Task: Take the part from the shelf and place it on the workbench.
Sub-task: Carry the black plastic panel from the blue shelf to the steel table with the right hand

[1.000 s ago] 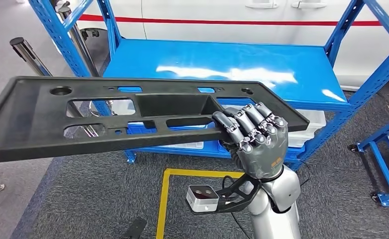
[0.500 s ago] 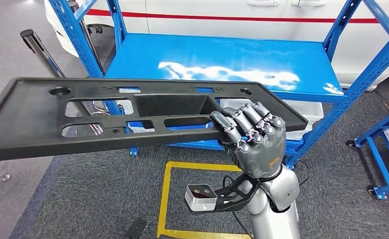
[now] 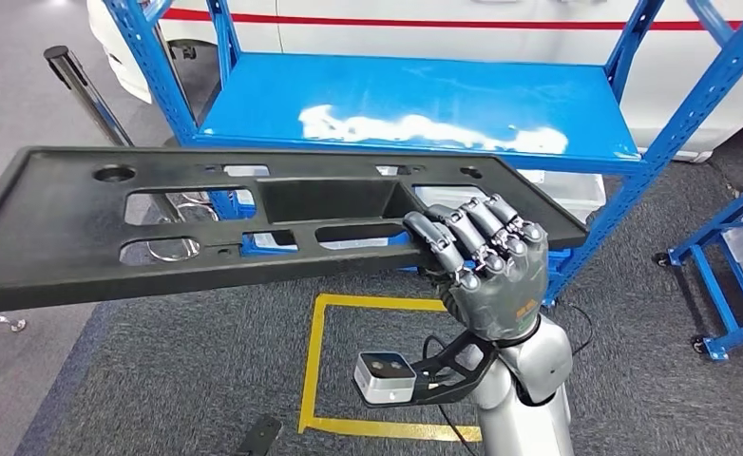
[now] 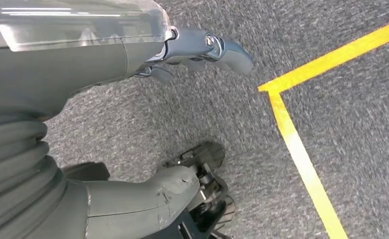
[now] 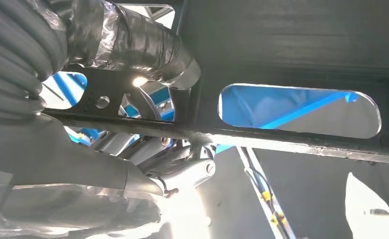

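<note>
Currently: black part held by right hand, clear of blue shelf.
Item 1, part: long flat black panel w/ slots and holes, roughly level, spans from 9 o'clock edge to approx. centre-right in head view; shelf deck behind it at 12 o'clock. Item 2, right hand: fingers curled over panel's near edge at its right end, thumb under; underside grip seen in wrist view. Item 3, left hand: hangs over grey carpet nr yellow tape line; holds nothing; fingers loosely apart.
</note>
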{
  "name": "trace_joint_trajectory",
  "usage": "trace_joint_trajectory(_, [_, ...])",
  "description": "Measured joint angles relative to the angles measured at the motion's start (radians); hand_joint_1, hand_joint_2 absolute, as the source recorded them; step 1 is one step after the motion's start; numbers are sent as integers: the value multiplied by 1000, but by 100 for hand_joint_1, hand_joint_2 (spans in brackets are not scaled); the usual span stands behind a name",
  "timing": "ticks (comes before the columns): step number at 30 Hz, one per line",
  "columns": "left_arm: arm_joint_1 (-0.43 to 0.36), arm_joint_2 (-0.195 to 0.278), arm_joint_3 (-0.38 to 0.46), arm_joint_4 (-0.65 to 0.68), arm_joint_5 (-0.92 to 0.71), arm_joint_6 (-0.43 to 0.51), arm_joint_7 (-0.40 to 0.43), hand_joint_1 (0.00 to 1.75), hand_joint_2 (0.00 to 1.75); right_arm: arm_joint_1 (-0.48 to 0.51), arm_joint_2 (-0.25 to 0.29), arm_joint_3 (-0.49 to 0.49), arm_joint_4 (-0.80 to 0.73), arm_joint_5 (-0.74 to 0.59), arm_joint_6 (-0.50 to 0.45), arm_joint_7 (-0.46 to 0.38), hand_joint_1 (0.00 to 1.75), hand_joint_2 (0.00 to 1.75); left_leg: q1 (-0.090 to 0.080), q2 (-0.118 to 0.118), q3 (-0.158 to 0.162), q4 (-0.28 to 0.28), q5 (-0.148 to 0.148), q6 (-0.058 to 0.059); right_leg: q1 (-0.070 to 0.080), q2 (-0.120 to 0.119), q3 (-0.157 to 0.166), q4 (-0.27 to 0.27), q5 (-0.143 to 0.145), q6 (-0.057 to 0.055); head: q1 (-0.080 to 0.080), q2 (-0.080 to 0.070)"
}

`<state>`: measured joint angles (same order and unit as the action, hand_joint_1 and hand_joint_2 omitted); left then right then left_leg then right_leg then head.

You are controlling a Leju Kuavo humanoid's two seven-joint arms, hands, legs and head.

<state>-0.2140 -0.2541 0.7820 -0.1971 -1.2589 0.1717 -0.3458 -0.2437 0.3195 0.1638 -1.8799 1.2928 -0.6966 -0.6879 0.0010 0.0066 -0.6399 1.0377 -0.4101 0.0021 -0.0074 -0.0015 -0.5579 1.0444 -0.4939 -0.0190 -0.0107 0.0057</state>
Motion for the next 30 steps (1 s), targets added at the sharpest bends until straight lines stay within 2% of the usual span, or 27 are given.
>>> trace_joint_trajectory(1, [0, 0, 0, 0, 0, 0, 0, 0, 175, 0, 0, 0, 0, 0, 0, 0, 175, 175, 2, -1, -10, 20, -23, -6, -1, -1, -7, -3, 9, -9, 0, 0])
trace_joint_trajectory(2, [1, 0, 0, 0, 0, 0, 0, 0, 175, 0, 1, 0, 0, 0, 0, 0, 175, 175, 4, -1, -27, 61, -61, -11, -2, -3, -15, -5, 18, -15, 0, 0])
trace_joint_trajectory(4, [1, 0, 0, 0, -1, 0, 0, 0, 175, 0, 1, 0, 0, 0, 0, 0, 175, 175, 6, -2, -66, 183, -147, -18, 0, -4, -38, -4, 34, -21, 0, 0])
trace_joint_trajectory(5, [1, 0, 0, 0, -1, 0, 1, 0, 175, 0, 2, 1, 0, 0, 0, 0, 175, 175, 7, -2, -77, 235, -172, -20, 1, -4, -50, -3, 43, -22, 0, 0])
trace_joint_trajectory(6, [1, 0, 0, 0, -2, 1, 2, 0, 175, 0, 2, 1, 0, 0, 0, 0, 175, 175, 7, -2, -74, 259, -176, -20, 2, -4, -62, -2, 50, -21, 0, 0])
trace_joint_trajectory(7, [1, 0, 0, 0, -2, 3, 4, 0, 175, 0, 2, 1, 0, 0, 0, 0, 175, 175, 8, -2, -51, 246, -162, -18, 2, -4, -74, 1, 58, -21, 0, 0])
trace_joint_trajectory(8, [0, 0, 0, 0, -2, 4, 6, 0, 175, 0, 2, 1, 0, 0, 0, 0, 175, 175, 7, -2, -11, 199, -138, -15, 3, -4, -83, 3, 64, -19, 0, 0])
trace_joint_trajectory(10, [-3, 0, 0, 0, -1, 7, 8, 0, 175, 0, 2, 1, 0, 0, 0, 0, 175, 175, 3, -2, 87, 59, -107, -4, 3, -3, -97, 6, 76, -14, 0, 0])
trace_joint_trajectory(11, [-5, 1, 0, 0, 0, 8, 8, 0, 175, 0, 2, 1, -1, 0, 0, 0, 175, 175, 0, -3, 118, 10, -101, 1, 3, -4, -100, 6, 83, -9, 0, 0])
trace_joint_trajectory(12, [-6, 1, 0, 0, 0, 8, 9, 0, 175, 0, 2, 1, -1, 0, 0, 0, 175, 175, -4, -3, 133, -20, -101, 6, 2, -4, -101, 5, 89, -4, 0, 0])
trace_joint_trajectory(15, [-7, 1, 0, 0, 1, 8, 8, 0, 175, 0, 2, 2, -1, 1, 0, 0, 175, 175, -5, 0, 129, -45, -78, 21, -1, -4, -105, -2, 102, 15, 0, 0])
trace_joint_trajectory(16, [-8, -1, 0, 0, 2, 8, 7, 0, 175, 0, 2, 2, -1, 2, 0, 0, 175, 175, -2, 1, 126, -52, -65, 29, -1, -3, -111, 11, 84, 20, 0, 0])
trace_joint_trajectory(17, [-9, -2, 0, 0, 2, 7, 7, 0, 175, -1, 2, 2, -1, 2, 0, 0, 175, 175, 0, 3, 120, -59, -52, 36, -1, -1, -123, 43, 50, 24, 0, 0])
trace_joint_trajectory(19, [-10, -5, -1, 0, 2, 6, 7, 0, 175, -1, 1, 2, -1, 2, 0, 0, 175, 175, 0, 5, 100, -59, -34, 42, -4, 1, -157, 155, -41, 31, 0, 0])
trace_joint_trajectory(20, [-10, -6, -1, 0, 2, 6, 7, 0, 175, -1, 1, 2, -1, 2, 0, 0, 175, 175, 0, 5, 87, -56, -27, 42, -6, 1, -170, 211, -70, 35, 0, 0])
trace_joint_trajectory(21, [-9, -6, -1, 0, 2, 6, 7, 0, 175, -1, 1, 2, -1, 2, 0, 0, 175, 175, 0, 6, 73, -51, -21, 41, -9, 1, -171, 245, -79, 38, 0, 0])
trace_joint_trajectory(22, [-8, -6, -1, 0, 3, 6, 8, 0, 175, -1, 1, 2, -1, 2, 0, 0, 175, 175, 1, 6, 60, -46, -15, 38, -12, 0, -156, 247, -69, 41, 0, 0])
trace_joint_trajectory(23, [-8, -6, -1, 0, 6, 6, 8, 0, 175, -2, 1, 3, -1, 3, 0, 0, 175, 175, 3, 5, 47, -38, -10, 35, -16, 0, -121, 211, -46, 44, 0, 0])
trace_joint_trajectory(24, [-8, -5, 0, 0, 9, 6, 8, 0, 175, -3, 2, 6, 0, 3, 0, 0, 175, 175, 4, 5, 35, -29, -7, 32, -19, 0, -75, 151, -28, 45, 0, 0])
trace_joint_trajectory(25, [-8, -4, 0, 0, 14, 6, 7, 0, 175, -6, 2, 9, 2, 4, 0, 0, 175, 175, 3, 5, 23, -20, -4, 27, -19, 0, -33, 90, -18, 45, 0, 0])
trace_joint_trajectory(26, [-8, -2, 0, 0, 19, 6, 6, 0, 175, -10, 3, 13, 5, 4, 0, 2, 175, 175, 3, 4, 14, -12, -1, 21, -18, 1, -5, 44, -15, 42, 0, 0])
trace_joint_trajectory(27, [-9, 0, 1, 0, 23, 5, 5, 0, 175, -15, 4, 17, 9, 5, 0, 5, 175, 175, 2, 4, 8, -7, 2, 15, -16, 3, 6, 21, -20, 38, 0, 0])
trace_joint_trajectory(30, [-7, 9, 2, 0, 33, 1, 1, 0, 175, -27, 7, 30, 25, 14, 0, 19, 175, 175, 5, 2, -2, -4, 12, -7, -11, 3, -5, 12, -6, 13, 0, 0])
